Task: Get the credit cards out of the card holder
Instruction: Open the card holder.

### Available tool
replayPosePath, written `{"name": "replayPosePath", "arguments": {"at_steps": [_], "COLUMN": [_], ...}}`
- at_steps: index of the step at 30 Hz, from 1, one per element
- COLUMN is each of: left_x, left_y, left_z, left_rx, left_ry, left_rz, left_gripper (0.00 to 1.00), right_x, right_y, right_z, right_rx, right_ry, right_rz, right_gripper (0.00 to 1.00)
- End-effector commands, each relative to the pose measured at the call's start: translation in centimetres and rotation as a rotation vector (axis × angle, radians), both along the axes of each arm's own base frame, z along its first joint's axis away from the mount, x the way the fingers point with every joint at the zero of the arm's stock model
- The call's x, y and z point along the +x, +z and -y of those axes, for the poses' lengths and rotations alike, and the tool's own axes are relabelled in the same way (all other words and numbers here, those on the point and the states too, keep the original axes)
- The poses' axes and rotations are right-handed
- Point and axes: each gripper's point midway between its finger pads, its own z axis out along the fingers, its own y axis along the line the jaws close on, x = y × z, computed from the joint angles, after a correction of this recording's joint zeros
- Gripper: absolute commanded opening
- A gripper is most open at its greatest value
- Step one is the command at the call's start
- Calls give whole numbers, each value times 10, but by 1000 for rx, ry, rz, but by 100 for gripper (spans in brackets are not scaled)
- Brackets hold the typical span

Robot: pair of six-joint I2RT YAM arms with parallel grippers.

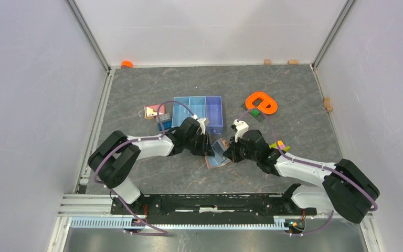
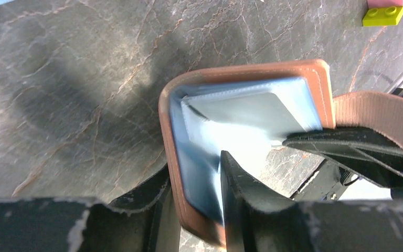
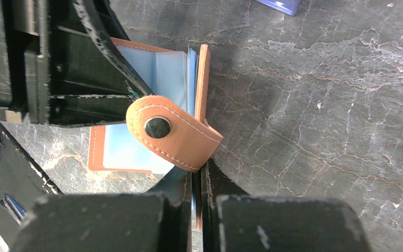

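Observation:
The card holder [image 1: 218, 157] is a salmon-brown wallet, held open in a V just above the table between both grippers. My left gripper [image 1: 208, 146] is opening around one flap; in the left wrist view its jaws [image 2: 197, 184] straddle the brown cover and grey-blue inner pocket [image 2: 241, 113]. My right gripper [image 1: 230, 152] is shut on the other flap, just below the closure tab [image 3: 173, 131], as the right wrist view [image 3: 199, 176] shows. No black or tan credit card shows; any cards are hidden in the pockets.
A blue three-compartment tray [image 1: 199, 113] stands just behind the grippers. Toy bricks [image 1: 156, 112] lie left of it. An orange ring-shaped piece [image 1: 261, 102] lies at the back right. A yellow brick [image 2: 385, 13] lies near the right arm.

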Motion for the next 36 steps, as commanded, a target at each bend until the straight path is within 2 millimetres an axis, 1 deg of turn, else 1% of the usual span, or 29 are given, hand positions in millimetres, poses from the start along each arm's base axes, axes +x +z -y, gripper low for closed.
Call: {"name": "replayPosePath", "arguments": {"at_steps": [1, 7, 10, 11, 12, 13, 15, 17, 19, 24, 28, 36], "left_x": [6, 15, 16, 15, 14, 10, 3, -5, -10, -12, -16, -18], "left_y": [22, 50, 66, 76, 90, 97, 118, 129, 136, 133, 134, 122], "left_z": [-11, -33, -44, -45, -45, -47, -48, -49, -46, -35, -27, -9], "left_rx": [19, 30, 7, -34, -89, -133, -232, -302, -346, -354, -404, -402], "left_ry": [9, 105, 155, 163, 170, 170, 169, 148, 123, 79, 51, 7], "left_rz": [107, 238, 301, 336, 382, 410, 484, 528, 547, 507, 491, 419], "left_gripper": [39, 45, 47, 50, 55, 61, 82, 99, 100, 100, 100, 100], "right_x": [7, 13, 12, 12, 9, 7, 1, 0, -1, -10, -18, -24], "right_y": [15, 37, 48, 54, 58, 65, 73, 78, 79, 87, 93, 94], "right_z": [3, 19, 21, 20, 17, 13, 8, 7, 7, -2, -10, -17], "right_rx": [29, 72, 114, 135, 161, 200, 250, 267, 271, 321, 377, 396], "right_ry": [-22, -102, -108, -108, -86, -62, -30, -19, -14, 54, 107, 142], "right_rz": [49, 142, 180, 202, 213, 238, 255, 268, 275, 280, 282, 276], "right_gripper": [0, 0, 0, 0, 0, 0, 0, 0, 0, 0, 0, 0]}}
